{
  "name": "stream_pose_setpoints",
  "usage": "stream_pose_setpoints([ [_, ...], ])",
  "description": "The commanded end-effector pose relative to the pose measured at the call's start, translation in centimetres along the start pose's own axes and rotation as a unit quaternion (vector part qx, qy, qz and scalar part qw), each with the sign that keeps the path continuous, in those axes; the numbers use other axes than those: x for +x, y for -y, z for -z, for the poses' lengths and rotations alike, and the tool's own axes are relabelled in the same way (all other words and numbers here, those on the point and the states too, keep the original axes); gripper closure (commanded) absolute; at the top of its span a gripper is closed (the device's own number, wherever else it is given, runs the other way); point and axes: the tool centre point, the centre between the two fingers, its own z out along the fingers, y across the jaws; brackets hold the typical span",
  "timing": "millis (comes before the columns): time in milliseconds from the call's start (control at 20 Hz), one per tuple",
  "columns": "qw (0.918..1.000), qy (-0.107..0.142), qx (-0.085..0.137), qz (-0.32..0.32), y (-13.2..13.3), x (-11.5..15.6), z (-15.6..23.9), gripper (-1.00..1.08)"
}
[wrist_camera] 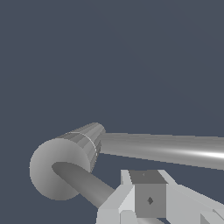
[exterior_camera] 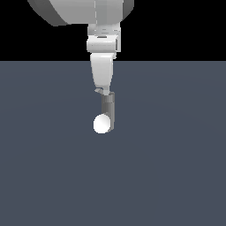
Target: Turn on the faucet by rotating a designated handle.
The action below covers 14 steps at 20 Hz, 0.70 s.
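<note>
In the exterior view the faucet [exterior_camera: 108,110] is a small grey upright post with a white ball-like end [exterior_camera: 102,124] at its foot. My gripper [exterior_camera: 103,90] hangs straight down from the white arm, its tips at the top of the post, where a small grey tab of the handle [exterior_camera: 97,90] sticks out. No gap shows between the fingers. In the wrist view the faucet [wrist_camera: 65,162] is a grey cylinder with a rounded end and a long bar. The thinner handle [wrist_camera: 85,183] runs up to my gripper [wrist_camera: 148,194], which appears to touch it.
The faucet stands on a flat dark blue-grey floor [exterior_camera: 176,176]. Nothing else stands on it. The large white arm link [exterior_camera: 79,11] fills the upper middle of the exterior view.
</note>
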Motion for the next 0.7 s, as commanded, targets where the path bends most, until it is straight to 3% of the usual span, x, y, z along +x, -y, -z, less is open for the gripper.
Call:
stream_pose_setpoints([
  [0, 0.9998, 0.003, -0.004, 0.017, 0.2, -2.6, -0.5, 1.08],
  [650, 0.9994, 0.005, -0.016, 0.032, 2.1, -8.1, -1.5, 1.08],
])
